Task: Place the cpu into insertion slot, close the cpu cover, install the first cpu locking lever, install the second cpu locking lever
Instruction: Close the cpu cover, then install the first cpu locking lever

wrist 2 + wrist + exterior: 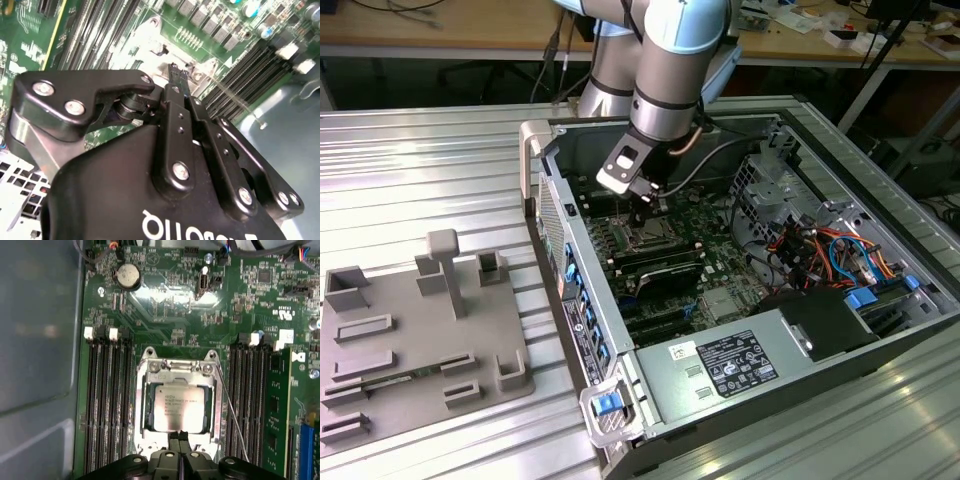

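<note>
**Op:** The black body of the gripper (176, 75) sits right up against the lens in the second wrist view. Its fingers are pressed together with nothing between them that I can see.

**Eng:** Where's the tip?

**Op:** In the first wrist view I see the gripper (178, 436) with its tip at the edge of the cpu cover (176, 371), just beside the chip's near side. I can't tell whether it's touching.

**Eng:** And the cpu?

**Op:** The cpu (179, 401) is seated flat in the insertion slot (148, 412), silver top facing up. The cover is down over it, and its window frames the chip.

**Eng:** Levers?

**Op:** One thin lever wire (231, 410) slants out from a corner of the cover across the neighbouring memory slots (245, 405). I can't tell whether it's latched, and I can't make out a second lever.

**Eng:** What's around it?

**Op:** There are banks of black memory slots on both sides of the socket. A green memory module (277, 410) stands in the bank past the wire. A coin cell (127, 276) sits further up the green board (170, 315).

**Eng:** Wide shot?

**Op:** In the exterior view the arm (670, 70) reaches down into the open computer case (555, 230), with the gripper (648, 205) low over the socket. The grey power supply (720, 365) is at the near end of the case. The case lies on a ribbed metal surface (420, 170), and a grey fixture plate (415, 340) sits on the exterior view's left, apart from the case.
</note>
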Motion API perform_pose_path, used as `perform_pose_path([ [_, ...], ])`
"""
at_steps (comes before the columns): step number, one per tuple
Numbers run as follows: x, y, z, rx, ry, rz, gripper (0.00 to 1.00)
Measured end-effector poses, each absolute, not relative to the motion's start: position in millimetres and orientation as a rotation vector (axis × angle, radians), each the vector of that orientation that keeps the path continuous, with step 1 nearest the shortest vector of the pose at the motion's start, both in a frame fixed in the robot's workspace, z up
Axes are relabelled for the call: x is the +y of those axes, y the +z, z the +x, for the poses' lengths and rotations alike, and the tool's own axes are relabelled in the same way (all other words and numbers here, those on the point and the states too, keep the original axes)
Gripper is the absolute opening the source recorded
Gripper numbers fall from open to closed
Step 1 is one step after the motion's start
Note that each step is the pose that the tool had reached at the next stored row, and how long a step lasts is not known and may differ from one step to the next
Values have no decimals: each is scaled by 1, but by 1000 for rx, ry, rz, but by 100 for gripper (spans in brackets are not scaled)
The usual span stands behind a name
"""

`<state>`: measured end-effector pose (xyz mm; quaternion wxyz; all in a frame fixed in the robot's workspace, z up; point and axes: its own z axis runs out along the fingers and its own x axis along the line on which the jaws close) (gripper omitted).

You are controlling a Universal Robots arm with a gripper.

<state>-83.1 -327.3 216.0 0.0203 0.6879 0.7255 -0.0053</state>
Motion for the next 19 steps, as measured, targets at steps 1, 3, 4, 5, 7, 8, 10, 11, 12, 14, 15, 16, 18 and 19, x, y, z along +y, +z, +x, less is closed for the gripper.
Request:
perform_pose_path([
  [1, -327, 216, -78, 2250, -16, 2134, 11],
  [3, -327, 216, -68, 2250, -17, 2134, 11],
  [4, -327, 216, -65, 2250, -16, 2134, 11],
  [5, -327, 216, -62, 2250, -16, 2133, 11],
  [7, -327, 216, -62, 2250, -16, 2133, 11],
  [8, -327, 216, -62, 2250, -16, 2134, 11],
  [10, -327, 216, -62, 2250, -16, 2134, 11],
  [11, -327, 216, -61, 2250, -16, 2134, 11],
  [12, -327, 215, -60, 2250, -16, 2134, 11],
  [14, -327, 215, -60, 2250, -16, 2134, 11],
  [15, -327, 215, -60, 2250, -16, 2134, 11],
  [16, -327, 215, -60, 2250, -16, 2134, 11],
  [18, -327, 215, -60, 2250, -16, 2133, 11],
  [19, -327, 215, -60, 2250, -16, 2134, 11],
])
